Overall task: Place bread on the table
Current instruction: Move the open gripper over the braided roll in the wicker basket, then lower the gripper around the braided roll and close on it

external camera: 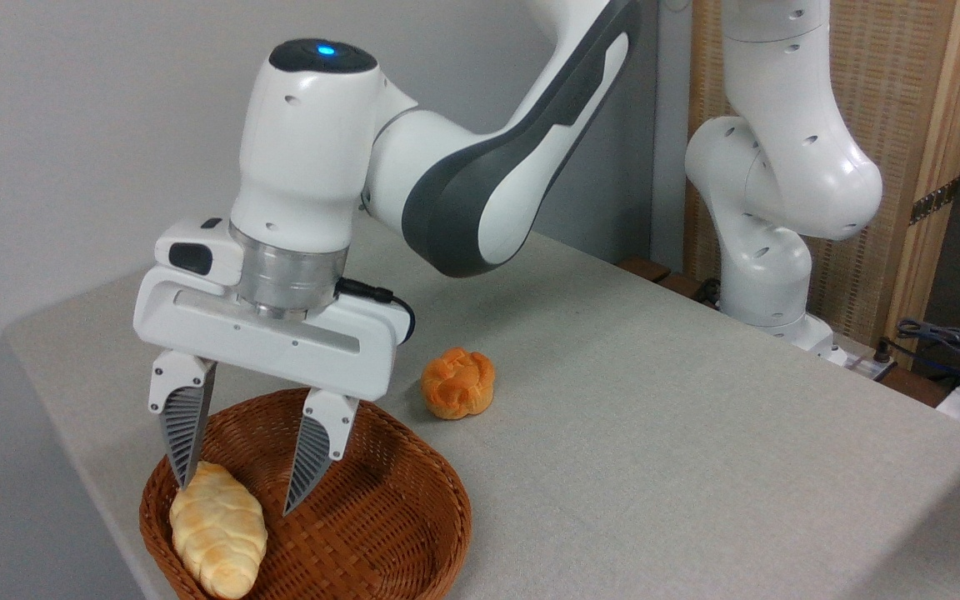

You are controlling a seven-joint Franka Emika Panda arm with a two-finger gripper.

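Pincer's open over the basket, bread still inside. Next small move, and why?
Probably lower a little and shift toward the bread, then close. The pincer is open above the wicker basket; one finger seems at the loaf's upper end, the other is off to its side, so the loaf isn't squarely between them.

Your white-and-grey arm [497, 167] reaches in from upper right, elbow bent, wrist section [305, 142] tilted, blue light on top. Your gripper [234, 492] points down at a tilt, jaws spread wide apart. Ribbed dark fingers [184, 429] taper to points, left tip slightly higher in frame than right. Nothing between fingers. Black cable plugs into hand's right side.
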